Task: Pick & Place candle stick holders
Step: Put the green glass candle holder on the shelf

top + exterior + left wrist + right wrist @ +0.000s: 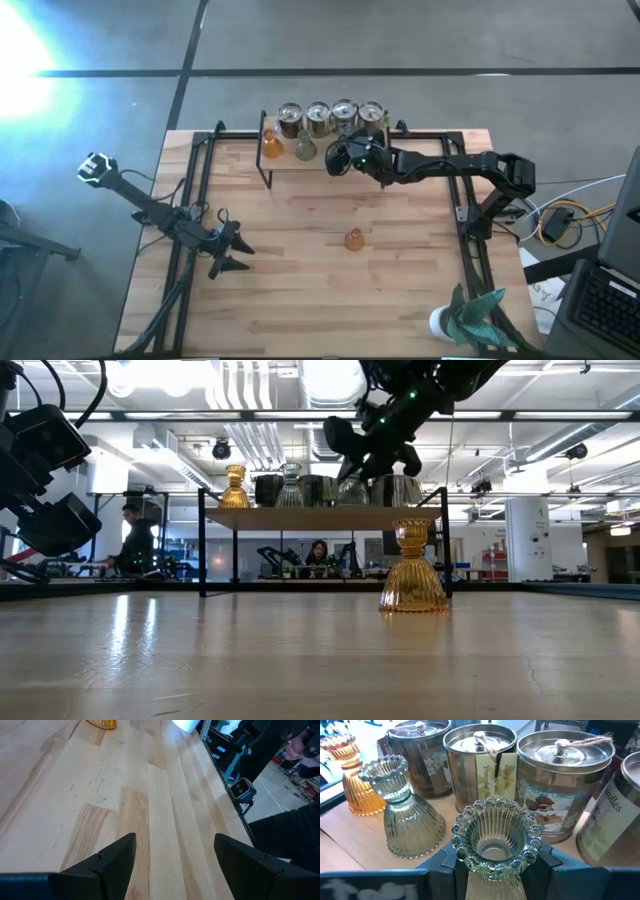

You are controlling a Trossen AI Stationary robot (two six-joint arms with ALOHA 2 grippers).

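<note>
White pot point(441, 322) with teal leaves point(476, 312) at table point(300, 290) corner.

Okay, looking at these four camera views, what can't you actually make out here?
- Right pincer fingers: right wrist view, mostly hidden behind the clear green holder held between them.
- Whether that holder touches the shelf: its base is cut off by the frame edge; the high view is too small.
- Amber holder on the table: left wrist view, cut by the edge.
- White pot: high view, mostly covered by teal leaves.
</note>
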